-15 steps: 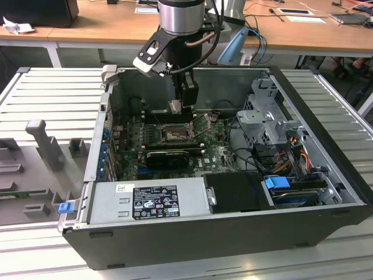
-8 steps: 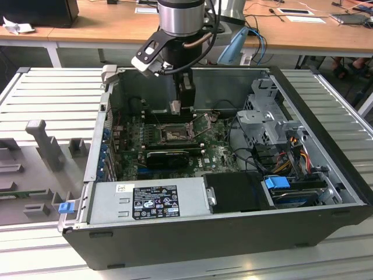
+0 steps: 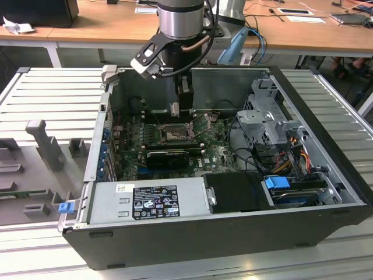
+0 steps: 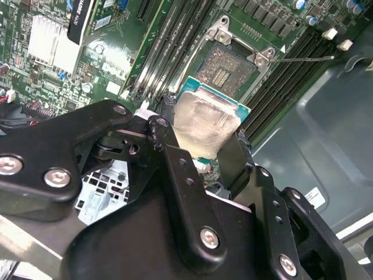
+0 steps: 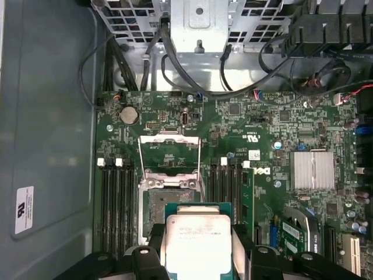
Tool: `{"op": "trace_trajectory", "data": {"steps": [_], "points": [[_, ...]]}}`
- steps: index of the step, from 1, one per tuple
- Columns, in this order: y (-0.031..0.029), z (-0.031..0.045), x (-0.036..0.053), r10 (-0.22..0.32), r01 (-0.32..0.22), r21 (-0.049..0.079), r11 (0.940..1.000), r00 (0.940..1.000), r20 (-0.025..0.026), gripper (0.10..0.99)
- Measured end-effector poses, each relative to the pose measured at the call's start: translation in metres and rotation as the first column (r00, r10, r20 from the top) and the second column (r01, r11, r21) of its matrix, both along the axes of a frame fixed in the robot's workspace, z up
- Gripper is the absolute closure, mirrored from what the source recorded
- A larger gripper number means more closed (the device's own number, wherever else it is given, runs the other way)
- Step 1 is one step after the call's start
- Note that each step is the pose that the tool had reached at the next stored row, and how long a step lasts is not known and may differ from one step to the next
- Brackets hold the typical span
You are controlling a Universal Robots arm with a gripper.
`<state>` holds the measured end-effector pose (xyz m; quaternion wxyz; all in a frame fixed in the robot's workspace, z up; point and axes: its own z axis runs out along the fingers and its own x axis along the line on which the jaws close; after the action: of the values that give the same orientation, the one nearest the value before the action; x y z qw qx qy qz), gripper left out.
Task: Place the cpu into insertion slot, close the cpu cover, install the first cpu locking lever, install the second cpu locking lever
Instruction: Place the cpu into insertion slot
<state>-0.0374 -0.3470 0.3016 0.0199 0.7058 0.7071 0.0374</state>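
One black two-fingered gripper (image 4: 201,139) is clamped on the single cpu (image 5: 198,242), a small flat square chip with a pale silvery metal face and green rim, one finger (image 4: 162,129) against each of two opposite sides. In both wrist views the chip hangs over one edge of the insertion slot (image 5: 154,207), the one square dark socket with a silvery rim, and is not seated in it. The thin silvery cpu cover (image 5: 169,139) stands swung open past the socket's far side. Two banks of long black memory slots (image 5: 116,198) flank the socket on the green circuit board (image 5: 256,116), which also carries one silvery finned heat sink (image 5: 313,170) and one round coin battery (image 5: 129,115). In the exterior view the socket lies toward the far edge of the board inside the open black computer case (image 3: 233,233).
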Motion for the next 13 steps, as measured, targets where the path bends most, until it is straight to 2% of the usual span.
{"op": "trace_trajectory", "data": {"steps": [13], "points": [[0.0,-0.008,0.0,0.0,0.0,0.0,1.0,1.0,0.0,0.549]]}}
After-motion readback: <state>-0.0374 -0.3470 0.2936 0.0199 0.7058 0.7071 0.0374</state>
